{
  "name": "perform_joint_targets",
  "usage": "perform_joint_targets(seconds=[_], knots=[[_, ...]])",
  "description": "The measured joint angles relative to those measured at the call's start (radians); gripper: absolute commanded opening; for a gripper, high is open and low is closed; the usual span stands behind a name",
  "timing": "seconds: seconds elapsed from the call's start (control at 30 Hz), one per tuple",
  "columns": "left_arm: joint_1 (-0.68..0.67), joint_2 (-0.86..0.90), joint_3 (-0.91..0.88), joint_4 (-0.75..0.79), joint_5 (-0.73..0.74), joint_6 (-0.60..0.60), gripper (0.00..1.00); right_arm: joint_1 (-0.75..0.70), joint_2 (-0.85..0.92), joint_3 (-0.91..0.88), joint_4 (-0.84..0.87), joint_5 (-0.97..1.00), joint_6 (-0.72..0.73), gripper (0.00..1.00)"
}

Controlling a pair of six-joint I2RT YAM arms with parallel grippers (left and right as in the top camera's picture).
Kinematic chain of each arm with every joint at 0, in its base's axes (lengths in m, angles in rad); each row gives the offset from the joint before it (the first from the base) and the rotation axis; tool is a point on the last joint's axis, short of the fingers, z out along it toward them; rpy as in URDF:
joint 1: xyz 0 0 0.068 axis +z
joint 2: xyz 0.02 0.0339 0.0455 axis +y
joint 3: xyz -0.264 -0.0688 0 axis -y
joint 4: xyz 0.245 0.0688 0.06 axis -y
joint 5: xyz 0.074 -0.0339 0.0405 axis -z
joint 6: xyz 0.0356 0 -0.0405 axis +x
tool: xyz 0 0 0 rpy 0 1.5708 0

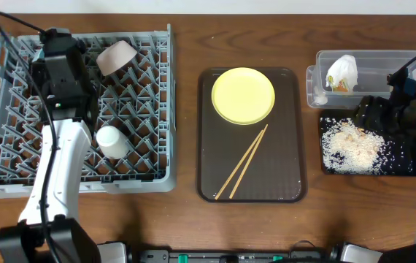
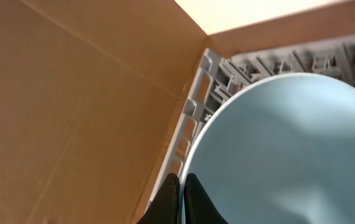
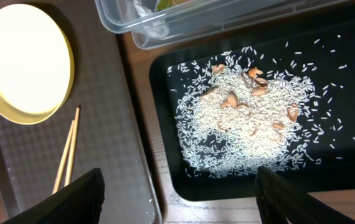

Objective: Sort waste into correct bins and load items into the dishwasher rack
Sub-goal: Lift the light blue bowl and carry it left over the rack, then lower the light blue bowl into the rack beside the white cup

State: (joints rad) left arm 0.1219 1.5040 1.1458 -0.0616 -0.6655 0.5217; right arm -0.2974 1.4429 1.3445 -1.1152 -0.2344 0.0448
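In the left wrist view my left gripper (image 2: 181, 190) is shut on the rim of the light blue bowl (image 2: 289, 149), at a corner of the grey dishwasher rack (image 2: 205, 87). Overhead, the left arm (image 1: 60, 66) hides that bowl over the rack (image 1: 149, 146). A pinkish-beige bowl (image 1: 116, 57) and a white cup (image 1: 112, 142) sit in the rack. My right gripper (image 3: 187, 199) is open and empty above the black tray (image 3: 165, 180) holding rice crumbs (image 3: 246, 118). The napkin (image 1: 342, 69) and snack wrapper (image 1: 339, 86) lie in the clear tub (image 1: 383, 62).
The dark brown serving tray (image 1: 215, 175) sits mid-table with the yellow plate (image 1: 243, 96) and the chopsticks (image 1: 248, 162) on it. The plate (image 3: 25, 62) and chopsticks (image 3: 65, 155) also show left of the right gripper. A cable runs over the left arm.
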Motion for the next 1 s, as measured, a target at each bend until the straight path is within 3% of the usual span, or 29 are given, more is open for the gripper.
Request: perform_joint_targets(seconds=[1.0], knots=[[-0.08,0.151,-0.005,0.037,-0.045,0.192,0.06,0.0,0.0,0.0,-0.002,0.0,0.0,0.75]])
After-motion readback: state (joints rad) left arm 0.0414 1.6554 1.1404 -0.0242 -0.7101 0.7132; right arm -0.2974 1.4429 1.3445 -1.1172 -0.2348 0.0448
